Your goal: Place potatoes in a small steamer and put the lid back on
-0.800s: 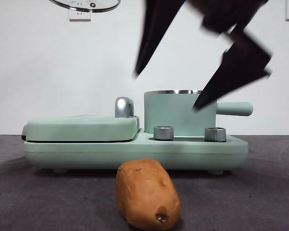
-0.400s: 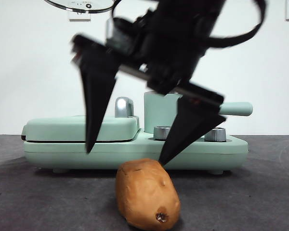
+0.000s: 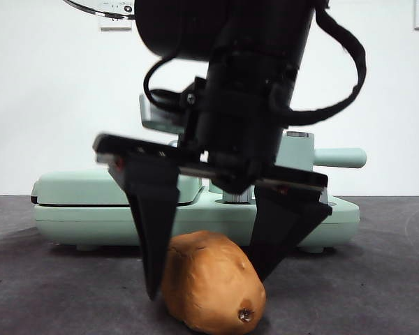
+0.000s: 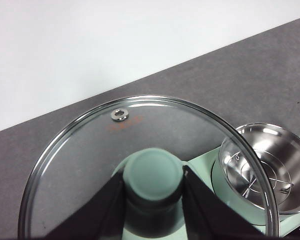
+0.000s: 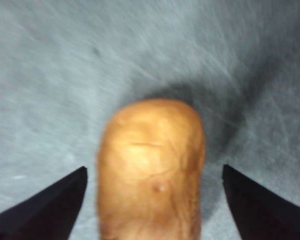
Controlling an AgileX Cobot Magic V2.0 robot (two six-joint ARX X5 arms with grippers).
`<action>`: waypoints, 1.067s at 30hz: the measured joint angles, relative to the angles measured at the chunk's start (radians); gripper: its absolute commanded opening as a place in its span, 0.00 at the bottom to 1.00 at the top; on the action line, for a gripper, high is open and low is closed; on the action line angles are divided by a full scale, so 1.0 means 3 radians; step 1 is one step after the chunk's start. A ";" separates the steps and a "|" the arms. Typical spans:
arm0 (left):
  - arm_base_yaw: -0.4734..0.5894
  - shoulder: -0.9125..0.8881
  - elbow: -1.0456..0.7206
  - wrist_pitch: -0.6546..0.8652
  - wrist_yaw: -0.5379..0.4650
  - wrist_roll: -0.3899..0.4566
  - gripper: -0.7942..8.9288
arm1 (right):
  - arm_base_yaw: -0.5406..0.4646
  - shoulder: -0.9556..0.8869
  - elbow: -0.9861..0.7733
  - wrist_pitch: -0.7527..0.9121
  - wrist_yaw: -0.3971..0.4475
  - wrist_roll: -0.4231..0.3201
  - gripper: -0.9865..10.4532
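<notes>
Straddling the potato [image 3: 213,283] on the table, the right gripper [image 3: 209,279] is spread, nothing grasped yet. The lid [image 4: 140,165] is clamped aloft by the left gripper [image 4: 153,182]; steamer [image 4: 265,167] unfilled, loading and lidding left.

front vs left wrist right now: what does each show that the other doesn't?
Front only: the potato on the dark table, the right tool open and straddling it, one jaw on each side, plus the grill plate and the steamer's side handle.

Left wrist only: the left tool shut on the lid's knob, the vent hole, and the small steamer open, with its steel inside holding no potato.

Both: the lid, held up off the steamer, and the green appliance base.
</notes>
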 measured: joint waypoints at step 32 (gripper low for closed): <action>0.0052 0.0000 0.0000 -0.0015 0.0069 0.0000 0.09 | -0.1236 0.0051 0.2267 -0.1329 0.0141 -0.0959 0.23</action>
